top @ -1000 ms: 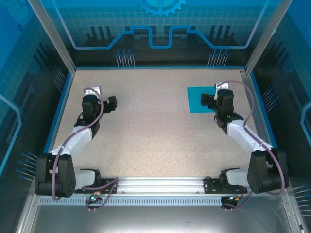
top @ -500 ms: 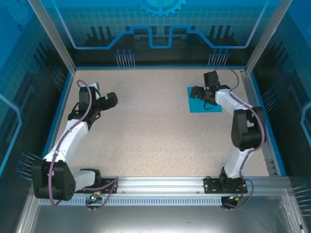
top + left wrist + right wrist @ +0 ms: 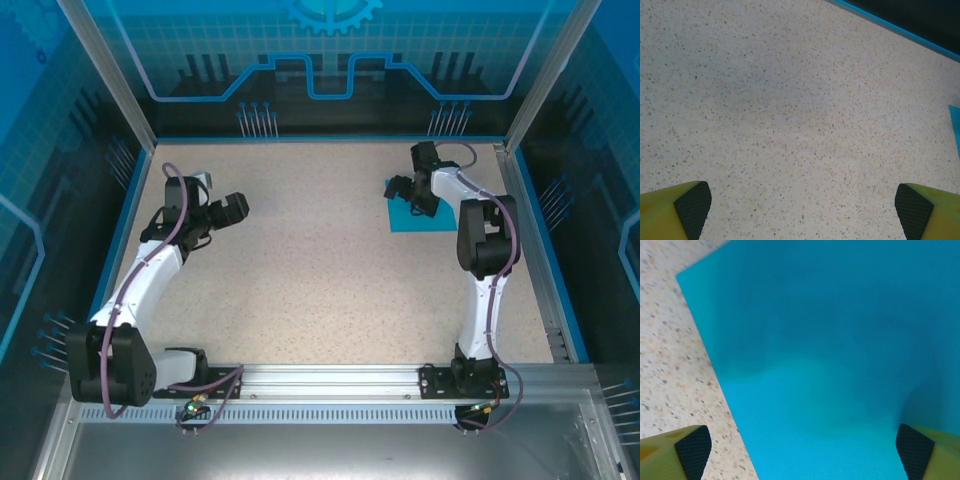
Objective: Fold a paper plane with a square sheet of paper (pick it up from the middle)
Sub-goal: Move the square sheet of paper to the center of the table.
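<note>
The square sheet of paper (image 3: 412, 218) lies flat at the back right of the speckled table, plain teal-blue; it spreads wide across the right wrist view (image 3: 840, 365), one corner at upper left. My right gripper (image 3: 408, 192) hovers over the sheet's far-left part, open, its yellow fingertips (image 3: 687, 450) spread wide with nothing between them. My left gripper (image 3: 232, 207) hangs open over bare table at the left, well away from the sheet, fingertips (image 3: 690, 207) far apart. A sliver of the sheet (image 3: 955, 127) shows at the right edge of the left wrist view.
A blue rim (image 3: 320, 140) borders the tabletop at the back and sides, with aluminium posts (image 3: 110, 75) at the corners. Bare speckled table (image 3: 310, 270) stretches between the two arms. The arm bases sit on a rail (image 3: 330, 380) at the near edge.
The right arm has come down, bringing its gripper leftward over the sheet's far-left part. The left gripper shifted slightly right. Both stayed open.
</note>
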### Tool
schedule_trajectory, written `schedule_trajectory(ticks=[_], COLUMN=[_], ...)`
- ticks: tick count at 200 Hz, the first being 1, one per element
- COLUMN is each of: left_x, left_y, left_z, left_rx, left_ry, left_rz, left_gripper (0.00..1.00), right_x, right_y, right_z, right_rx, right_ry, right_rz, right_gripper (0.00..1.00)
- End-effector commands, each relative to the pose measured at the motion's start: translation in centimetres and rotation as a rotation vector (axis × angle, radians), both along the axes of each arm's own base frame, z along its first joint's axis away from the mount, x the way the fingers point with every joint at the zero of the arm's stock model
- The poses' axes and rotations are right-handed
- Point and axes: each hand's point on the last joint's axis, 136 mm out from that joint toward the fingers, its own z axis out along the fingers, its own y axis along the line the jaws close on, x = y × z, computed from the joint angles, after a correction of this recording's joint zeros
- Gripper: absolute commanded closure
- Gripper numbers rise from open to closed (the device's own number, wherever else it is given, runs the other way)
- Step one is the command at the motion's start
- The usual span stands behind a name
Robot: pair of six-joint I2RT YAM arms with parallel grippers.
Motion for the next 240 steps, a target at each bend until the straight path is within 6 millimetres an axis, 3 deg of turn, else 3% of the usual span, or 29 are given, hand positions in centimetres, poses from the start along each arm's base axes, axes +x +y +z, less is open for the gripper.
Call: schedule_trajectory(ticks=[1,30,54,90,120,130,147,170,202,240], left_x=[0.1,0.1,0.0,-0.2,-0.5,-0.6,-1.0,-1.3,-2.1,-2.5], left_y=[-0.9,-1.1,-1.5,-2.2,-3.1,-3.7,-4.7,-6.1,-8.9,-11.5], left_z=[0.4,-0.1,-0.7,-1.4,-2.0,-2.2,-2.7,-3.3,-5.0,-6.5], left_rx=[-0.049,-0.076,-0.105,-0.124,-0.150,-0.157,-0.172,-0.210,-0.304,-0.302], left_ry=[0.017,0.031,0.051,0.067,0.091,0.098,0.111,0.124,0.173,0.203], left_rz=[-0.014,-0.007,-0.008,-0.017,-0.026,-0.041,-0.058,-0.062,-0.051,-0.092], left_gripper=[0.02,0.02,0.01,0.01,0.01,0.01,0.02,0.01,0.02,0.02], right_x=[-3.6,-8.6,-12.9,-19.8,-23.9,-24.2,-22.9,-20.2,-17.9,-16.4], right_y=[0.5,3.0,6.6,11.6,15.0,15.5,15.8,14.2,10.9,10.6], right_z=[-2.0,-2.5,-2.2,-3.5,-3.6,-2.7,1.0,4.9,3.4,1.6], right_rx=[0.050,0.082,0.116,0.104,0.023,0.000,-0.039,-0.109,-0.150,-0.200], right_ry=[0.144,0.229,0.276,0.356,0.382,0.355,0.249,0.093,0.134,0.168], right_rz=[-0.038,0.011,0.084,0.189,0.335,0.364,0.376,0.343,0.285,0.292], right_gripper=[0.02,0.05,0.05,0.05,0.05,0.05,0.06,0.05,0.06,0.07])
